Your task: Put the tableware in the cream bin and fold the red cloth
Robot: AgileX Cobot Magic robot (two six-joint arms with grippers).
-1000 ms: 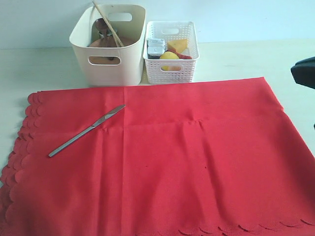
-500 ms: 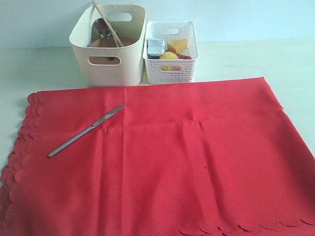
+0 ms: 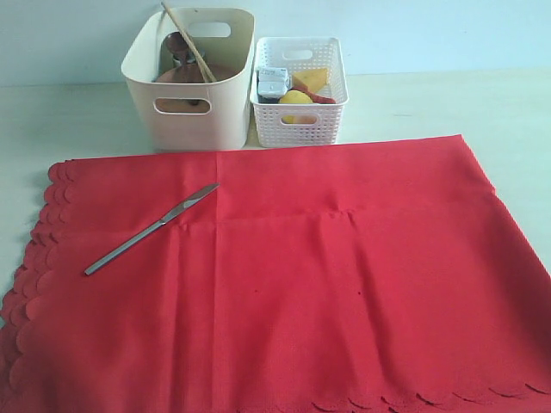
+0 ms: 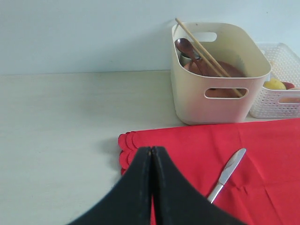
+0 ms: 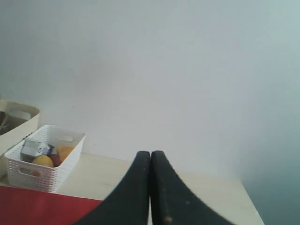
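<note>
My left gripper (image 4: 151, 157) and right gripper (image 5: 150, 157) are both pinched closed, holding nothing.
My left fingers meet near the scalloped corner of the red cloth (image 3: 327, 284), which lies spread flat with the metal knife (image 3: 151, 230) on its left part. Beyond it, the cream bin (image 3: 225, 103) holds the wooden chopsticks (image 3: 191, 45), dark wooden spoon (image 4: 187, 48) and brown plate (image 4: 225, 69), with the white lattice basket (image 3: 301, 129) just beside it.

On left gripper (image 4: 151, 149): two matte black fingers (image 4: 133, 190), smooth plastic look, narrow rounded tips, curving wide toward base. Thin straight seam where jaws meet.

On right gripper (image 5: 150, 152): same black pair, same outward flare behind jaws. Faint grey sheen along edges. Small pale-brown speck (image 5: 168, 219) well back from tips, possibly scuff or dirt.
</note>
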